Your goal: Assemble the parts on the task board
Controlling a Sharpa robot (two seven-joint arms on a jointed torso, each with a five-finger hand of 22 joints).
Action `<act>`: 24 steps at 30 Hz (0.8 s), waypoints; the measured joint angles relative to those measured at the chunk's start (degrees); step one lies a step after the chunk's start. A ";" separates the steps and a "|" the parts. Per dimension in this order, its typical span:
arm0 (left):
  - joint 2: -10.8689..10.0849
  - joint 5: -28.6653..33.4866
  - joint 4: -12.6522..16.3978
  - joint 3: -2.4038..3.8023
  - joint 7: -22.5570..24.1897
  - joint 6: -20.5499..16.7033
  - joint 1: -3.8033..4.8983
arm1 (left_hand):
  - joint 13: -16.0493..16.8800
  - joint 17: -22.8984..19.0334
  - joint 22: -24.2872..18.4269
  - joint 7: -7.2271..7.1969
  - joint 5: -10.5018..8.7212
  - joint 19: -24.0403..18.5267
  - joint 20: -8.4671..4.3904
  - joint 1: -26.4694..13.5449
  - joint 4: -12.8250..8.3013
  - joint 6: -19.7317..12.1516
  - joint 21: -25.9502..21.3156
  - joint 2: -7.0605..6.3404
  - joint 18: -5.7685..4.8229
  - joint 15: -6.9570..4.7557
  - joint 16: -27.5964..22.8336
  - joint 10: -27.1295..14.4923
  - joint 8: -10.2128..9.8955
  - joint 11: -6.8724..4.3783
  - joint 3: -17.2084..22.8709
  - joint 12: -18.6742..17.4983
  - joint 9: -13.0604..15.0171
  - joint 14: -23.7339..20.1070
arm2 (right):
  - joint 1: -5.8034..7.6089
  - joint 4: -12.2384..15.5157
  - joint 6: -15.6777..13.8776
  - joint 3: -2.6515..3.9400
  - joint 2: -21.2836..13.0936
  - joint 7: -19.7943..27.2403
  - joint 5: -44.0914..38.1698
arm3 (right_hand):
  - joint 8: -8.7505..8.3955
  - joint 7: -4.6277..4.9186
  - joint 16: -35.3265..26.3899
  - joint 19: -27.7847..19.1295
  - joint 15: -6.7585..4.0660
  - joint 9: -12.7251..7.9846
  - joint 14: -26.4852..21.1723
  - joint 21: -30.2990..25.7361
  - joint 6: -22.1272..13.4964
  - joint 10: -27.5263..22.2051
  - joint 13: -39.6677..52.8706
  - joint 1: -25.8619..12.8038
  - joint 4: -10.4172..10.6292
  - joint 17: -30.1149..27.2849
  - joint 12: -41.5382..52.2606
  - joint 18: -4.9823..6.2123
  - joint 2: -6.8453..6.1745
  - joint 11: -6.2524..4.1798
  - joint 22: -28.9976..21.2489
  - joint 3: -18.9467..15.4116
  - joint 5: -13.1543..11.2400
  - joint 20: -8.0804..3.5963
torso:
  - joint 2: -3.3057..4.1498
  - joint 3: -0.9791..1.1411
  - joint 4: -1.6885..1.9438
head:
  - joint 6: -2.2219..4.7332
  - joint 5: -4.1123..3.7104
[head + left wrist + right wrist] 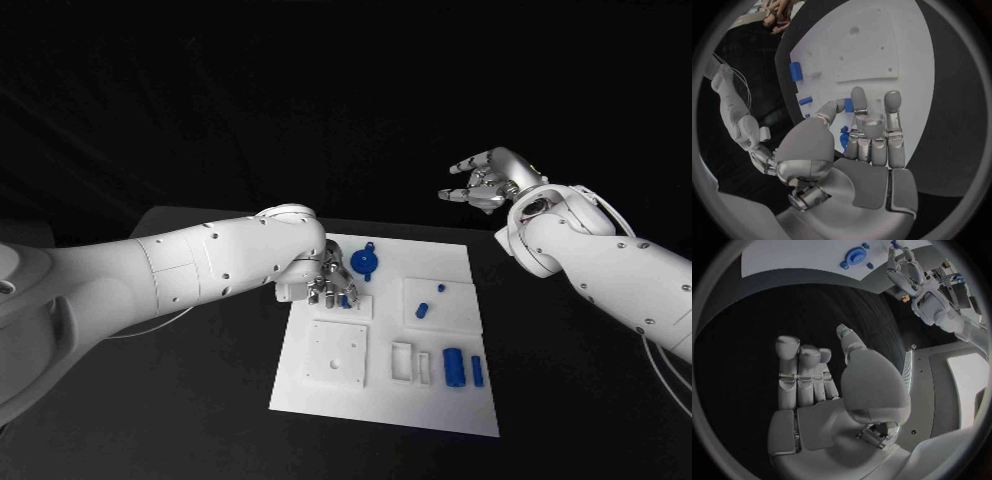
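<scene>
On your white task board [433, 400], a round blue wheel-shaped part [366, 263] sat near the far edge, with small blue pegs [423, 310] mid-board and blue cylinders [454, 366] toward the near edge. Your left hand [329, 284] hovered low just beside the wheel, fingers partly curled, apparently closed on a small blue piece. Your right hand [490, 180] hung raised and empty, fingers loosely apart, well clear, probably waiting.

My left hand [870, 145] hangs over the task board [879, 45], fingers [859, 100] closed on a small blue part [848, 105].
</scene>
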 measured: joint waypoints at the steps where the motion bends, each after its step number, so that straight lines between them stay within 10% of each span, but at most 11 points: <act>1: 0.05 -0.06 -0.07 0.00 -0.01 0.05 0.00 | 0.00 0.00 0.01 0.00 0.00 0.00 0.00 0.00 0.00 0.00 0.00 0.00 0.00 0.00 0.00 -0.03 0.02 -0.03 0.00 0.00 0.04 0.01 | 0.00 -0.01 0.01 0.00 0.02 0.00 0.00 | 0.00 0.00 0.00 0.00 0.00 0.00 0.00 0.00 0.00 0.00 0.00 0.00 -0.03 0.00 0.00 0.00 0.00 0.00 0.00 0.03 0.00 0.00 | 0.00 0.01 0.00 | -0.01 -0.01; 24: 1.10 -1.00 -2.14 -0.02 -0.14 2.05 0.00 | 0.04 0.38 0.00 -0.10 -0.14 0.00 0.00 -0.30 0.15 -0.10 0.23 0.30 0.00 0.15 0.03 -0.08 -0.07 -0.08 0.15 0.27 0.93 0.19 | 0.00 -0.06 0.54 -0.01 0.20 -0.02 0.00 | 0.00 0.08 -0.22 0.00 0.00 0.00 0.00 0.00 -0.08 0.00 -0.04 0.30 -1.02 0.00 0.00 0.00 0.30 -0.01 0.00 1.35 -0.45 0.00 | -0.02 -0.10 0.07 | -0.21 0.12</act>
